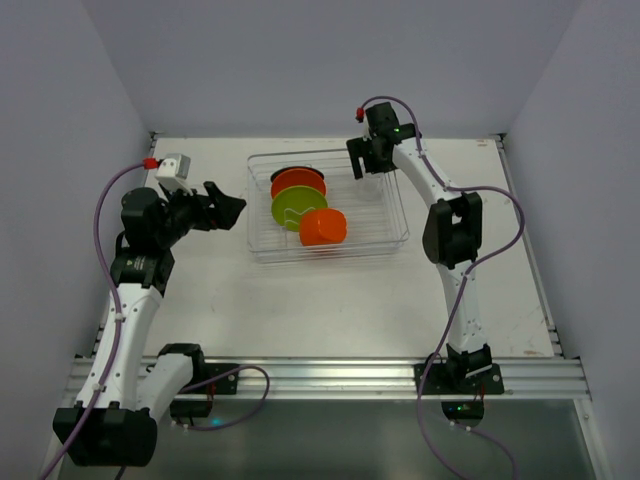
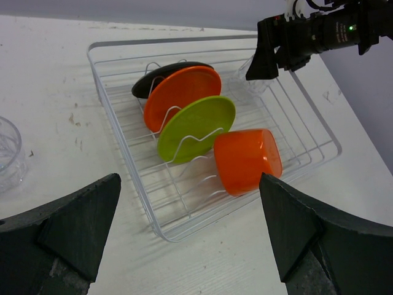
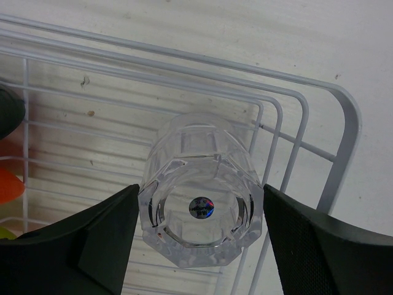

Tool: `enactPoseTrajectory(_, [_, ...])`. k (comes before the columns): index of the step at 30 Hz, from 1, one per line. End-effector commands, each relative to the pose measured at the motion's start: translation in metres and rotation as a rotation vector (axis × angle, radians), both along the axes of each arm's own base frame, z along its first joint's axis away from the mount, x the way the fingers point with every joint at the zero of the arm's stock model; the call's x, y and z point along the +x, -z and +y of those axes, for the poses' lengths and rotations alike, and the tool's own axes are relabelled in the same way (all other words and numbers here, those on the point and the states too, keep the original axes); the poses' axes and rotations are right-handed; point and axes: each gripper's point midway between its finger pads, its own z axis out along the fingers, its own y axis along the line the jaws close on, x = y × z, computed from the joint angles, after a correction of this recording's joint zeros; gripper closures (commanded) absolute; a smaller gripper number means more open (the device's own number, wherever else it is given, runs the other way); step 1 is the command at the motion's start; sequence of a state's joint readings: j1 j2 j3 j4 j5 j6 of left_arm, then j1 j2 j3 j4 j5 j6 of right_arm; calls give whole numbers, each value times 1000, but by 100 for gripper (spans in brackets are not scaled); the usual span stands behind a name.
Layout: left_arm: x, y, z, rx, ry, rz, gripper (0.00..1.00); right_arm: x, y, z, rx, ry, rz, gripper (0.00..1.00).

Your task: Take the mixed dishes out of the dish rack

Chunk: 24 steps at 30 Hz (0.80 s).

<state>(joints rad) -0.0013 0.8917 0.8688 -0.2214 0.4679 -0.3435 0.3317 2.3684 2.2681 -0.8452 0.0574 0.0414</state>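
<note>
Black plate (image 2: 153, 78), orange plate (image 2: 184, 92), lime-green plate (image 2: 199, 123), orange cup (image 2: 249, 161), clear glass (image 3: 199, 196), white wire rack (image 2: 123, 141), off-white table (image 2: 49, 80).

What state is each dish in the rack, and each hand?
Black plate, on edge in the dish rack.
Orange plate, on edge.
Green plate, on edge.
Orange cup, on its side.
Glass cup, in the rack's corner.
Left hand, open, empty.
Right hand, around the glass cup, grip unclear.

There is one wire dish rack (image 2: 123, 144). Three plates: one black plate (image 2: 153, 77), one orange plate (image 2: 184, 92), one lime green plate (image 2: 196, 126). One orange cup (image 2: 247, 161). Two clear glass cups (image 3: 199, 184) (image 2: 9, 153).
</note>
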Motion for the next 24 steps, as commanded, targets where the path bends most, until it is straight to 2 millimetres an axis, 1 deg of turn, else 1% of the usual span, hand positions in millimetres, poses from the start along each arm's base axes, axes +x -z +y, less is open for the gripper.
enactPoseTrajectory(1, [3,-9,-2,14,22,-55,0,7,-48,2,51,6,-92,17])
enactPoseTrajectory(7, [3,-9,-2,12,23,-54,0,5,-54,5,62,-1,-101,15])
enactPoseTrajectory(16, [3,-8,-2,12,23,-51,0,4,-60,4,64,1,-107,19])
enactPoseTrajectory(17, [3,-8,-2,12,23,-51,0,4,-60,4,67,-1,-108,23])
enactPoseTrajectory(19, [3,-8,-2,12,23,-51,0,4,-61,5,70,-1,-109,27])
enactPoseTrajectory(20, [3,-8,-2,12,23,-51,0,4,-62,5,70,-1,-110,31])
enactPoseTrajectory(21, [3,-9,-2,12,23,-53,0,4,-62,4,70,0,-110,34])
enactPoseTrajectory(24, [2,-10,-2,12,25,-56,0,4,-62,5,73,-3,-111,37])
